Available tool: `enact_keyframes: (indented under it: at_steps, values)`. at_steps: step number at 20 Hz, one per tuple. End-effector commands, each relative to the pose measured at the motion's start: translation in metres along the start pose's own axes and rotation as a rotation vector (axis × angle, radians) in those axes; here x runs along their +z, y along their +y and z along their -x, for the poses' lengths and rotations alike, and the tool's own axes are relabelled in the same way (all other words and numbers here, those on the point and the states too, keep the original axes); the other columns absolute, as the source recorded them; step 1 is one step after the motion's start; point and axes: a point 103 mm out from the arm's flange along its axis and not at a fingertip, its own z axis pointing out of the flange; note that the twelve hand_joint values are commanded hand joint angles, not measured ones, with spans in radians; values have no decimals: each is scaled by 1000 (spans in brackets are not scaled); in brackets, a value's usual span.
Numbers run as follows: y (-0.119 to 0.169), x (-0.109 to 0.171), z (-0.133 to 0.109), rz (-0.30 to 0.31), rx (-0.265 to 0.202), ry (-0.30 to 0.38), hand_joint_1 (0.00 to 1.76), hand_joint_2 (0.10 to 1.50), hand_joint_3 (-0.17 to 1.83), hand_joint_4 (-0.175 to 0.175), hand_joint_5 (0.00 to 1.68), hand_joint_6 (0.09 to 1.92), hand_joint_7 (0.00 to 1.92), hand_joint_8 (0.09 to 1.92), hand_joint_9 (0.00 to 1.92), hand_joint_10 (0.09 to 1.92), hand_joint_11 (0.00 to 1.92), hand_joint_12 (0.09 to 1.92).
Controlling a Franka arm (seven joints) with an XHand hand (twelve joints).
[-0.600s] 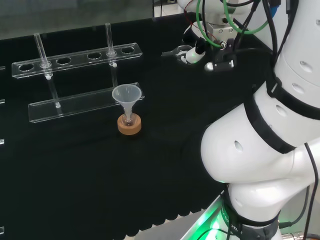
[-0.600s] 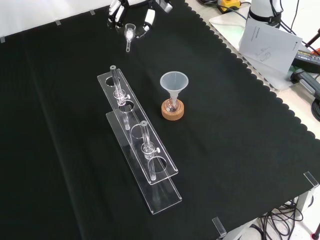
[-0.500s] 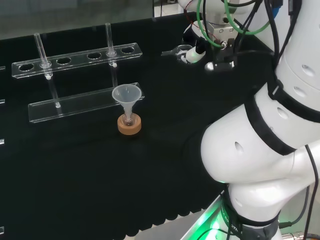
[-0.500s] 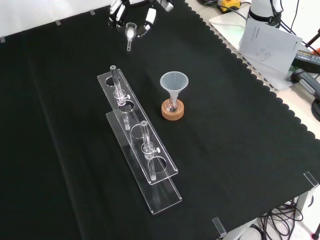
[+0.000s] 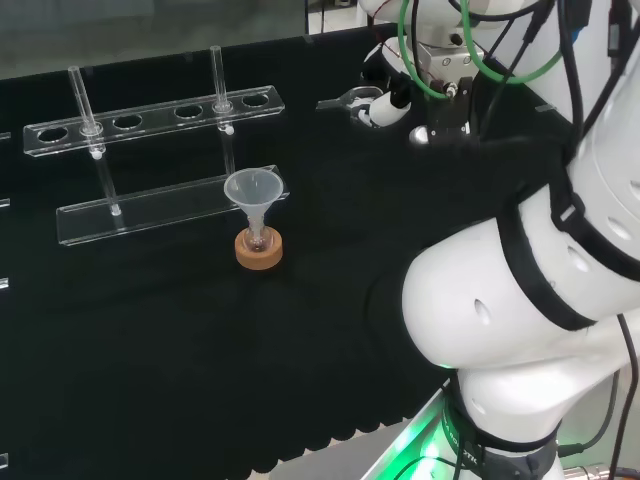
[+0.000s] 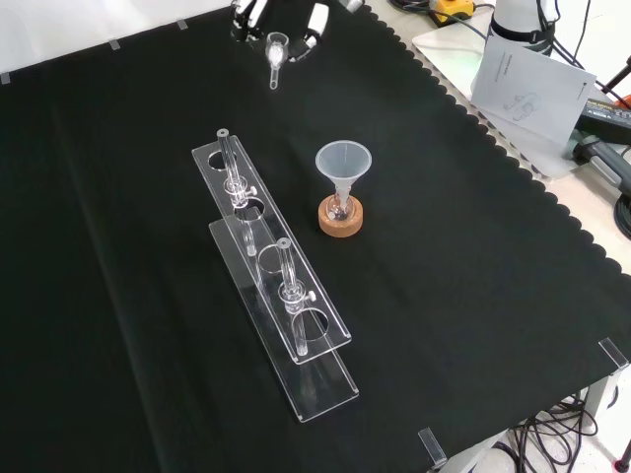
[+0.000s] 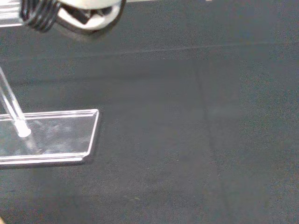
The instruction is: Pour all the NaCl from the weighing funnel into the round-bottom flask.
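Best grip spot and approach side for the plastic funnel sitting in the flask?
Take the plastic funnel by its wide cone rim, coming from above. Its narrow stem sits down in the small flask on the cork ring, and the clear rack crowds one side.

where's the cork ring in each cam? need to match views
Head view: cork ring left of centre, in front of the rack.
Front view: cork ring at centre, right of the rack.
Wrist view: I can't make it out; a rack base corner is there.
Shared landmark: the clear funnel standing above the ring.
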Motion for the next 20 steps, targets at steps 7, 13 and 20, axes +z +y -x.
enact_keyframes:
  at_steps: [7, 13, 20]
  values:
    - [-50, 7, -48, -61, -104, 37, 1076, 715, 658, 175, 1138, 911, 593, 659, 937, 394, 761, 1088]
    - [-55, 16, -61, -81, -124, 32, 1076, 716, 657, 175, 1139, 909, 592, 658, 939, 391, 765, 1084]
    - [-51, 28, -70, -107, -135, 16, 1076, 716, 655, 175, 1140, 907, 591, 658, 941, 387, 768, 1079]
